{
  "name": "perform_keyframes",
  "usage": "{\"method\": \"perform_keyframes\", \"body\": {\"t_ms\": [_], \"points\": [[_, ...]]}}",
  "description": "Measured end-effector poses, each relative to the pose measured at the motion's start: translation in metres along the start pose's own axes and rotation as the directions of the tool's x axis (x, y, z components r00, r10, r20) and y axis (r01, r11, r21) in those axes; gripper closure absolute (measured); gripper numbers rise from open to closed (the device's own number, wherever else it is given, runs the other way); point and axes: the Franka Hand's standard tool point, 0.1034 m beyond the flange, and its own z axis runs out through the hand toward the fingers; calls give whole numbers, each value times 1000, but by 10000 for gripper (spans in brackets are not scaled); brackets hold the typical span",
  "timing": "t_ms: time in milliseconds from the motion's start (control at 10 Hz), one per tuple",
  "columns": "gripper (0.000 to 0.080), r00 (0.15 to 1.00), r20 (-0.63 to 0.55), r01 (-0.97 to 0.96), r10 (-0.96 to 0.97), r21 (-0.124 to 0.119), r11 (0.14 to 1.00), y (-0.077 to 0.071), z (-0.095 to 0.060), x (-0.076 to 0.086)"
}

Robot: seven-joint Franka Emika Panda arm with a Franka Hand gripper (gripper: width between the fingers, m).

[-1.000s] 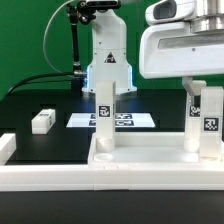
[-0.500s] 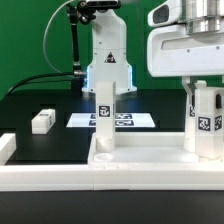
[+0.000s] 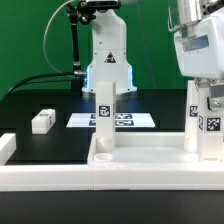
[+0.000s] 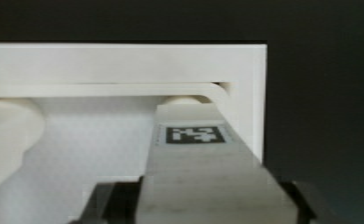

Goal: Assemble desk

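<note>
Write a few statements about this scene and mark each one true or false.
1. A loose leg lies on the table at the exterior view's left. True.
2. The gripper is empty. False: it grips a tagged leg.
3. A middle leg stands upright on the tabletop. True.
4. The marker board rests on the tabletop. False: it lies on the table behind it.

White glossy arm [image 3: 108, 40], black triangular sticker [image 3: 110, 62], blue glow [image 3: 91, 74] low down, black cables [image 3: 74, 40], gripper [image 4: 205, 203] with dark fingers [image 4: 111, 206]
</note>
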Motion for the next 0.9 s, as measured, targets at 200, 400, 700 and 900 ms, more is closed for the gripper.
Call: {"method": "perform_keyframes", "body": {"t_ms": [200, 400, 700, 900], "points": [[331, 995, -10, 98, -99, -4, 995, 0, 0, 1], [213, 835, -32, 549, -550, -28, 835, -2, -1, 0], [153, 732, -26, 680, -681, -36, 733, -1, 0, 0], [151, 539, -29, 840, -842, -59, 540, -3, -1, 1]]}}
